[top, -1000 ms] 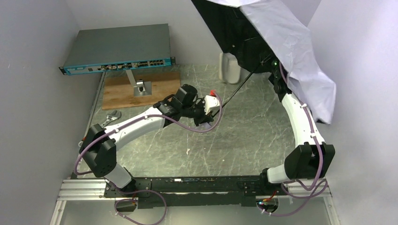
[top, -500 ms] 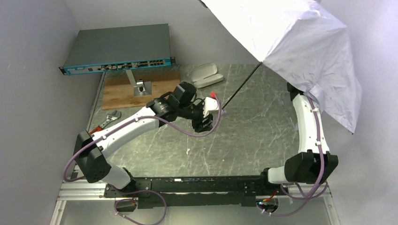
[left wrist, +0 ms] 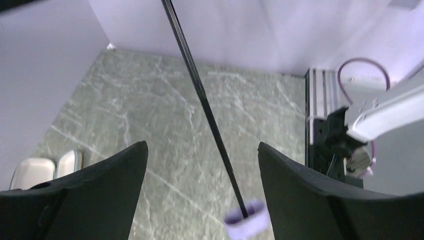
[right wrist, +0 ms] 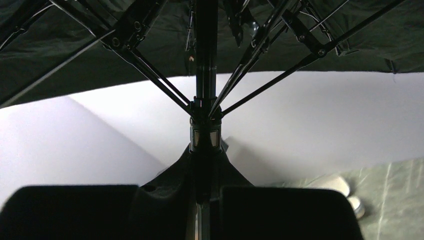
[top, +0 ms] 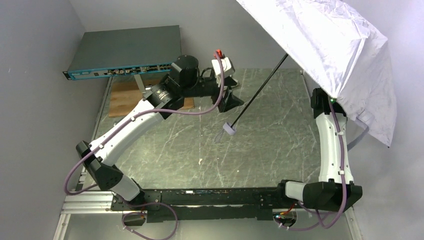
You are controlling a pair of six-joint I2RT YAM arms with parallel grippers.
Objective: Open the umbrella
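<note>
The umbrella stands open, its silvery-white canopy (top: 340,55) spread over the table's far right. Its thin black shaft (top: 260,90) slants down-left to the small white handle (top: 229,130), which hangs free above the table. My left gripper (top: 233,95) is open, above and behind the handle and touching nothing. In the left wrist view the shaft (left wrist: 200,90) and blurred handle (left wrist: 245,222) pass between my open left gripper (left wrist: 201,145). My right gripper (right wrist: 205,150) is shut on the umbrella's shaft just below the runner, under the black ribs (right wrist: 150,70). In the top view the canopy hides it.
A grey network switch (top: 125,50) sits at the back left, above a wooden board (top: 125,100). A white case (left wrist: 45,167) lies at the table's far edge. Grey walls close in on both sides. The right arm (top: 330,140) rises along the right edge.
My left gripper let go of the handle, opened, and moved up and toward the back. The canopy swung up to the right with the right arm.
</note>
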